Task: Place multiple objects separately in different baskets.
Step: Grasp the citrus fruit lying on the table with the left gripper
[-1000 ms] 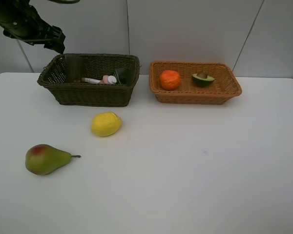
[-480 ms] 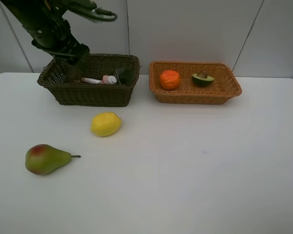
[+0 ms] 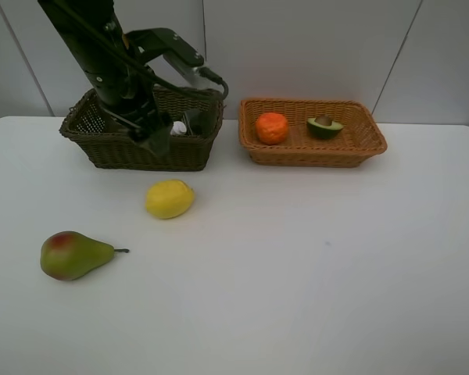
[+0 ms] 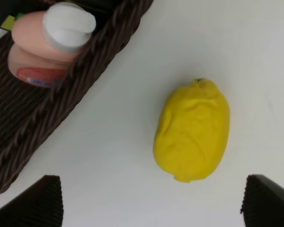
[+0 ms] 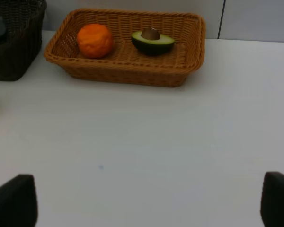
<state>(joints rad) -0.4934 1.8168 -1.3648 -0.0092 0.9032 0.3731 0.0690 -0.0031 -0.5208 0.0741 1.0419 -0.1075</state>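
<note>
The left gripper (image 4: 151, 203) hangs spread wide and empty by the dark brown woven basket's (image 3: 141, 153) front wall. The bumpy yellow lemon (image 4: 191, 130) lies at its six o'clock. The right gripper (image 5: 144, 201) gapes empty too.

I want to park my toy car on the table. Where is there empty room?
The biggest bare patch of the table is the whole right front, in front of the tan basket. A smaller gap lies between the lemon and the pear. It is crowded at the dark basket, where the left arm hangs over its front wall.
</note>
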